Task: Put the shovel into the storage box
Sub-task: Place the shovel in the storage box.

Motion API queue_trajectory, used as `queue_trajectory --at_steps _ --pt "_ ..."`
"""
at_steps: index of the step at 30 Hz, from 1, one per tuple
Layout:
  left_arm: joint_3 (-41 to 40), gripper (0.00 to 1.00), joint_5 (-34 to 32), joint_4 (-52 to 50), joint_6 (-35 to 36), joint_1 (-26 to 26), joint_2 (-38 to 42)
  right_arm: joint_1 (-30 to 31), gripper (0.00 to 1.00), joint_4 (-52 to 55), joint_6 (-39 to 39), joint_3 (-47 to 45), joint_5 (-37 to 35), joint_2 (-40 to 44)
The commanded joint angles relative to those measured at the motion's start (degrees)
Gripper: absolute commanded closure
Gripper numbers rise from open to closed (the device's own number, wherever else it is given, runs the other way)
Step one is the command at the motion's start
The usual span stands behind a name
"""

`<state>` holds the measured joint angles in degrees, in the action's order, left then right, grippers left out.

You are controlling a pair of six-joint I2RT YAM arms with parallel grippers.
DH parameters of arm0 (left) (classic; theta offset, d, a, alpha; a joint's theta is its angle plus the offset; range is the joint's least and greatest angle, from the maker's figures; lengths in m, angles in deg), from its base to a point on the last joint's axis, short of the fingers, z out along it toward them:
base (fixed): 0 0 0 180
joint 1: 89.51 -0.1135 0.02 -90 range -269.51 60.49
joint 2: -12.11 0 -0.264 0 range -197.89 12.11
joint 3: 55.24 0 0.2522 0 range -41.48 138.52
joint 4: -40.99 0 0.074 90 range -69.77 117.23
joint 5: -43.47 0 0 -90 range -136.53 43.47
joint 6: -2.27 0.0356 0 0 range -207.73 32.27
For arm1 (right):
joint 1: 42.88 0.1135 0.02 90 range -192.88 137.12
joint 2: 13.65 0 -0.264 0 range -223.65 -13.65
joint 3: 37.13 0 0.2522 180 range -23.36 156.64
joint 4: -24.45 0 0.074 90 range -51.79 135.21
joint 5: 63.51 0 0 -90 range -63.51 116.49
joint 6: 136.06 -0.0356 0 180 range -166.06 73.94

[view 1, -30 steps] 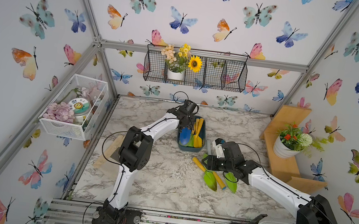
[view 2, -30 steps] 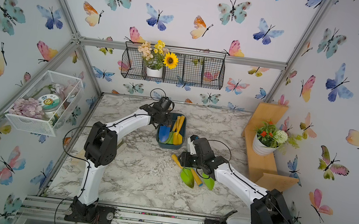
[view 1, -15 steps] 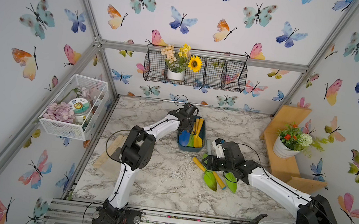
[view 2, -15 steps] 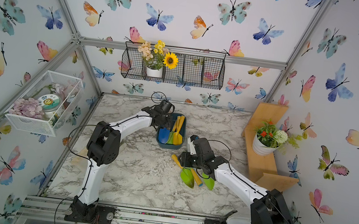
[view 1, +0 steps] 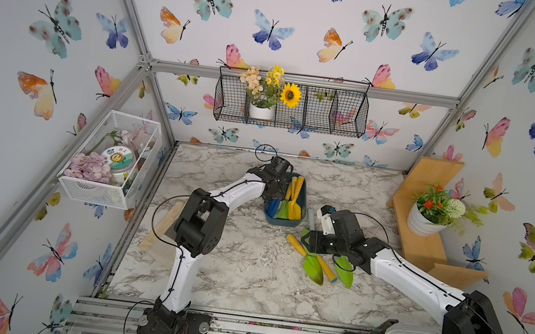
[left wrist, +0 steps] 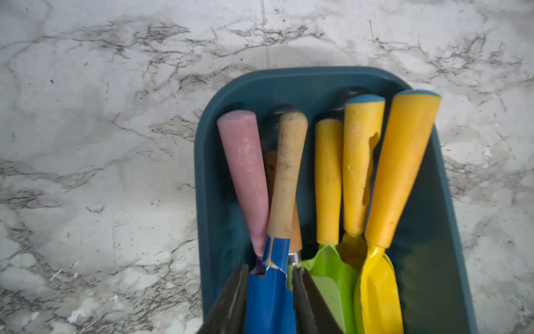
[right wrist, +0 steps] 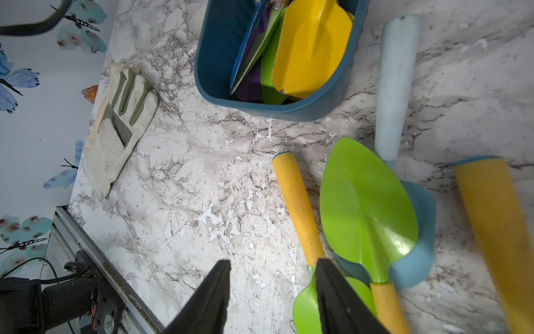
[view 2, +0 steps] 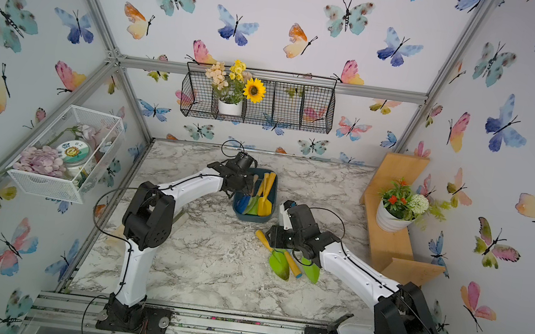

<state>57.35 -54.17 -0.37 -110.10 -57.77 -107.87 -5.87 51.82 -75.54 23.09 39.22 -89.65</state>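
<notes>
Two grippers: left gripper [left wrist: 270, 277] straddles blue shovel [left wrist: 277, 251] in storage box [left wrist: 427, 202], hold unclear; right gripper [right wrist: 273, 269] spread, empty; jar [view 1: 116, 157] label illegible.

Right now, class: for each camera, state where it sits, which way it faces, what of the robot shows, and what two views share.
Both top views: high above the front, looking down over the table; left arm and right arm show whole.
Left wrist: on the left arm, facing down into the storage box; its jaws flank the blue shovel.
Right wrist: low over the table, facing a green shovel and a glove; its jaws stand apart.
Shared: both wrist views show the yellow shovel in the storage box.
</notes>
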Motion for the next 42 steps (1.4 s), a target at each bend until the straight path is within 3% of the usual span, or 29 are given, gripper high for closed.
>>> queue_trajectory --at_steps 1,23,33,42 --pt "-2.8 0.67 2.5 0.3 -0.5 1.3 7.5 0.3 0.48 2.8 1.5 3.0 -2.6 -0.5" --pt "-33.0 0.64 12.3 7.5 -3.5 2.6 34.5 0.1 0.47 11.3 5.4 11.9 -9.0 -7.1" --pt "-43.5 0.63 14.8 11.1 -6.9 5.5 41.4 -3.0 0.46 16.0 6.5 13.6 -12.5 -9.7" --pt "-48.0 0.63 15.0 15.2 -9.9 10.3 41.5 -9.3 0.45 16.7 7.1 11.3 -12.7 -10.6"
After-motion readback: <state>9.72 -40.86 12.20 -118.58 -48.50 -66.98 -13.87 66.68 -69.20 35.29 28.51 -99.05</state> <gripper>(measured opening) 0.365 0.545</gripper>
